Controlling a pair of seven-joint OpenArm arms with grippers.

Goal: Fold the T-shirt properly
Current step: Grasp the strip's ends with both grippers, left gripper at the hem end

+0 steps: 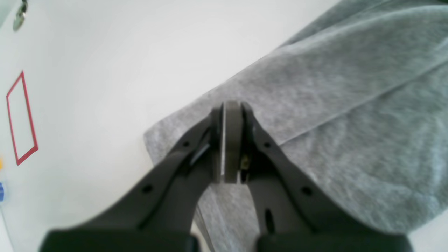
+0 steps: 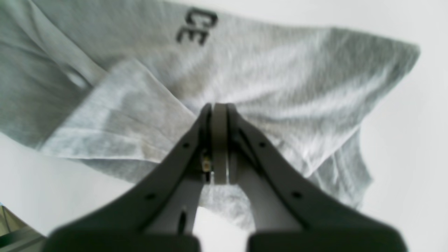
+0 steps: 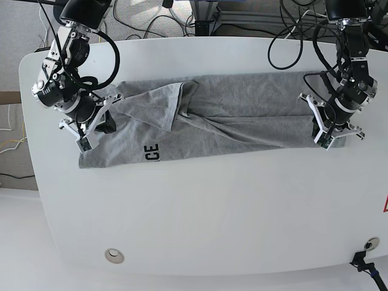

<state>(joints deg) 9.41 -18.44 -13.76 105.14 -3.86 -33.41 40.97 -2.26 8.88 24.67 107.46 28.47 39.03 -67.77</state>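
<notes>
The heather-grey T-shirt [image 3: 242, 115] lies stretched sideways across the white table [image 3: 212, 212], wrinkled, with a flap folded over near its middle. Black letters "CE" [image 3: 151, 153] show near its front edge and also in the right wrist view [image 2: 196, 26]. My right gripper [image 3: 86, 136] is at the shirt's left end. It is nearly shut [image 2: 218, 105] and empty, well above the cloth [image 2: 280, 87]. My left gripper [image 3: 324, 138] is at the shirt's right end, shut [image 1: 231, 105] and empty above the cloth [image 1: 350, 105].
A red tape rectangle [image 1: 21, 119] marks the table beside the left gripper, and its corner shows at the base view's right edge [image 3: 385, 203]. Cables [image 3: 291, 36] hang behind the table's far edge. A round grommet [image 3: 113, 256] sits near the front left.
</notes>
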